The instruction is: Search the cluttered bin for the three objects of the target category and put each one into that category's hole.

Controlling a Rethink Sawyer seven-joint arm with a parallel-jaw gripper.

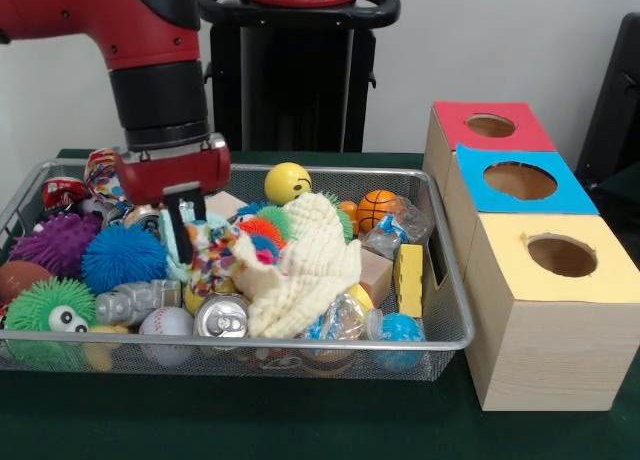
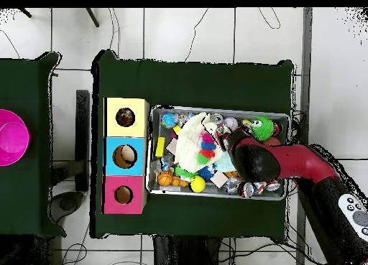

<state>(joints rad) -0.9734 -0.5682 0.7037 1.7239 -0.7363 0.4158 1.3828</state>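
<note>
The wire mesh bin [image 1: 440,325] is full of toys and also shows in the overhead view [image 2: 284,118]. My gripper [image 1: 180,252] reaches down into its left part, tips in the clutter. A spotted cloth piece [image 1: 212,252], white with coloured spots, lies right beside the tips and touches them. I cannot tell whether it is gripped. A pale blue cloth [image 1: 170,242] lies on the gripper's other side. The large cream waffle cloth [image 1: 305,275] is heaped mid-bin. The yellow-topped box's hole [image 1: 561,255] is right of the bin and shows from overhead [image 2: 125,118]. From overhead the arm [image 2: 251,161] hides the gripper.
The blue-topped box [image 1: 520,180] and the red-topped box [image 1: 490,126] stand behind the yellow one. In the bin lie purple [image 1: 55,242], blue [image 1: 122,258] and green [image 1: 48,315] spiky balls, a can [image 1: 222,318], a baseball [image 1: 165,325] and a yellow smiley ball [image 1: 287,182]. A pink bowl [image 2: 11,136] sits on a side table.
</note>
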